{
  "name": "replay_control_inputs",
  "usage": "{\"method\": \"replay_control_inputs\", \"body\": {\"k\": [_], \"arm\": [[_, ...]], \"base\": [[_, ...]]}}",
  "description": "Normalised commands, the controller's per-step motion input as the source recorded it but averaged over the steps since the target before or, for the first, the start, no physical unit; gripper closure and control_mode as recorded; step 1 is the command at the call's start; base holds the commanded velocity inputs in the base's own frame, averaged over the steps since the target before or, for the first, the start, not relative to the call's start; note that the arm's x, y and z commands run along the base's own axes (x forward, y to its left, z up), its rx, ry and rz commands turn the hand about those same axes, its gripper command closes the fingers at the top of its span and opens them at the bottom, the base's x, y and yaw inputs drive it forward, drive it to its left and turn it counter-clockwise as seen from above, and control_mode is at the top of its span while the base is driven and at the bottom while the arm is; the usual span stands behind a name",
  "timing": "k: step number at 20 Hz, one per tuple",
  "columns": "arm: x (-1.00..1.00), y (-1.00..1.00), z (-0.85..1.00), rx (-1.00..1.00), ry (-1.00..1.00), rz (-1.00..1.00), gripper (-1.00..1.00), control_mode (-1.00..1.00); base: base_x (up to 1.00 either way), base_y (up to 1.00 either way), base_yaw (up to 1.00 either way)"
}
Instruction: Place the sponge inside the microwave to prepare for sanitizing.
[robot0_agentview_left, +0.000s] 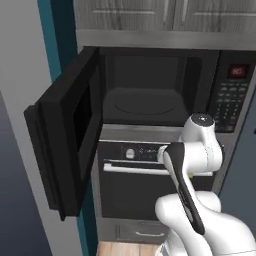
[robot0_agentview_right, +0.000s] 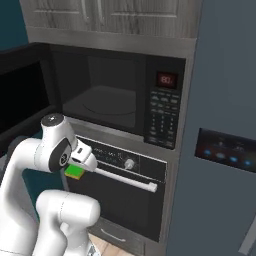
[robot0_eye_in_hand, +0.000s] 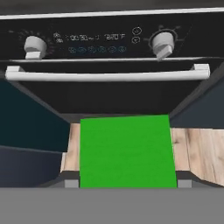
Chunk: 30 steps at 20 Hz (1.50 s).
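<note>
While the large built-in black microwave (robot0_agentview_left: 150, 90) stands with its wide dark door (robot0_agentview_left: 65, 140) swung open to the left, its cavity shows a dark round turntable (robot0_agentview_right: 110, 106) on the floor and a side keypad panel (robot0_agentview_right: 164, 117) beneath a red display (robot0_agentview_right: 166, 79). The white arm's two-finger gripper (robot0_agentview_right: 76, 170) hangs below the cavity, in front of the black oven (robot0_eye_in_hand: 109, 57) with two pale knobs and a white bar handle (robot0_eye_in_hand: 107, 75). Its jaws are clenched on the small flat green sponge (robot0_eye_in_hand: 127, 151), which sits between the finger tips at the bottom of the hand view. From the right base view the sponge (robot0_agentview_right: 74, 172) shows as a green patch under the hand, level with the oven's handle. Grey wooden cabinet doors (robot0_agentview_left: 150, 15) run above the microwave.
</note>
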Motion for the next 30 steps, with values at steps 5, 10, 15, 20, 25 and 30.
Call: {"method": "replay_control_inputs", "body": {"k": [5, 10, 15, 20, 25, 30], "arm": [[0.0, 0.0, 0.0, 0.0, 0.0, 0.0, 1.0, 1.0], [0.0, 0.0, 0.0, 0.0, 0.0, 0.0, 1.0, 1.0], [0.0, 0.0, 0.0, 0.0, 0.0, 0.0, 1.0, 1.0], [0.0, 0.0, 0.0, 0.0, 0.0, 0.0, 1.0, 1.0], [0.0, 0.0, 0.0, 0.0, 0.0, 0.0, 1.0, 1.0], [0.0, 0.0, 0.0, 0.0, 0.0, 0.0, 1.0, -1.0]], "base": [[0.69, 0.0, 0.06], [0.3, 0.25, 0.19], [0.1, 0.16, 0.24], [0.06, -0.01, 0.07], [0.0, 0.0, 0.0], [0.0, 0.0, 0.0]]}}
